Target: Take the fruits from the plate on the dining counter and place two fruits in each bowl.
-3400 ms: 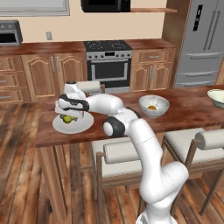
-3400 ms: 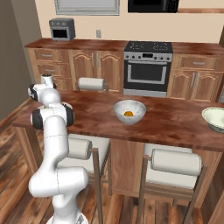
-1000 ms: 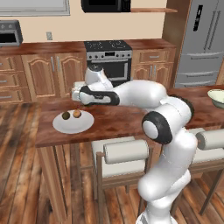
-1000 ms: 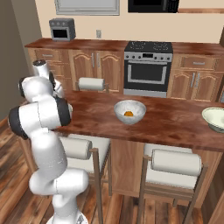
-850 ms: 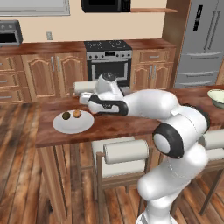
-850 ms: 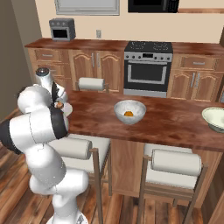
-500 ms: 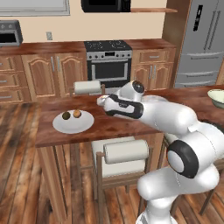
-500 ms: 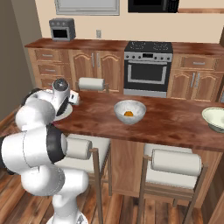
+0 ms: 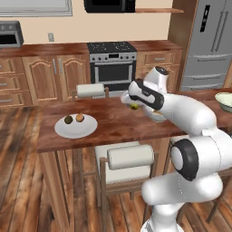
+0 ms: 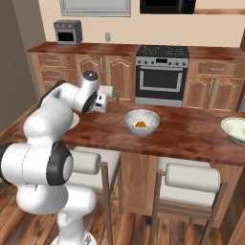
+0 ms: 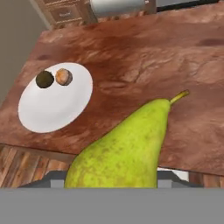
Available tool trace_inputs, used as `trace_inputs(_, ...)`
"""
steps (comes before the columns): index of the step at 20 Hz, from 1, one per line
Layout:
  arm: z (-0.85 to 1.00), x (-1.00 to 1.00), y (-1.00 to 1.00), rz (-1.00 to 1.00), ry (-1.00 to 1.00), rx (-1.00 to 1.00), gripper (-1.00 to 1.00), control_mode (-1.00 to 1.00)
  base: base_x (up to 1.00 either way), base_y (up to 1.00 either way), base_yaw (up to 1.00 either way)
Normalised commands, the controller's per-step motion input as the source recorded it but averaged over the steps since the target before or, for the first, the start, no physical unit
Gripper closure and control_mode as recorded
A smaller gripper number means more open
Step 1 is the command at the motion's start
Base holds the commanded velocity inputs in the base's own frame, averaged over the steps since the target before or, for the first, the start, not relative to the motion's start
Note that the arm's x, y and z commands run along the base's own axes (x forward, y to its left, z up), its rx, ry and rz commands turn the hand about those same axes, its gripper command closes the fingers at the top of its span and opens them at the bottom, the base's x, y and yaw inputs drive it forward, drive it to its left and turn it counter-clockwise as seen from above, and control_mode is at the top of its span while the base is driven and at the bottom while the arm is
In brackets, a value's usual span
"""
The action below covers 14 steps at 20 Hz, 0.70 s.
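My gripper point(image 9: 134, 105) is shut on the yellow-green pear point(image 11: 127, 148) and holds it above the dining counter point(image 9: 108, 124), between the plate point(image 9: 76, 128) and the nearer bowl point(image 10: 142, 122). That bowl has the round orange point(image 10: 140, 124) in it. On the plate lie the dark olive-brown fruit point(image 11: 44, 79) and the tan-orange fruit point(image 11: 64, 76) side by side. The second bowl point(image 10: 234, 129) stands at the counter's far right end. In the left base view my arm covers most of the nearer bowl.
Two stools with padded backrests point(image 10: 191, 178) stand along the counter's near side, and another backrest point(image 9: 90, 89) shows beyond it. Behind are brown cabinets, a stove point(image 9: 111, 63) and a steel fridge point(image 9: 208, 41).
The arm has swung from over the plate to the right along the counter, carrying the pear toward the bowl with the orange. Two fruits stay on the plate.
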Motion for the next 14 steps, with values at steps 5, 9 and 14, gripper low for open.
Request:
trace_inputs(5, 0.15, 0.29, -0.3, 0.0, 0.46, -0.21, 1.0, -1.0, 0.0, 0.0, 0.0)
trace_inputs(9, -0.35, 0.15, -0.42, 0.02, 0.28, -0.06, 1.0, -1.0, 0.0, 0.0, 0.0)
trace_inputs(14, -0.46, 0.57, -0.57, 0.03, 0.07, 0.0, 1.0, -1.0, 0.0, 0.0, 0.0)
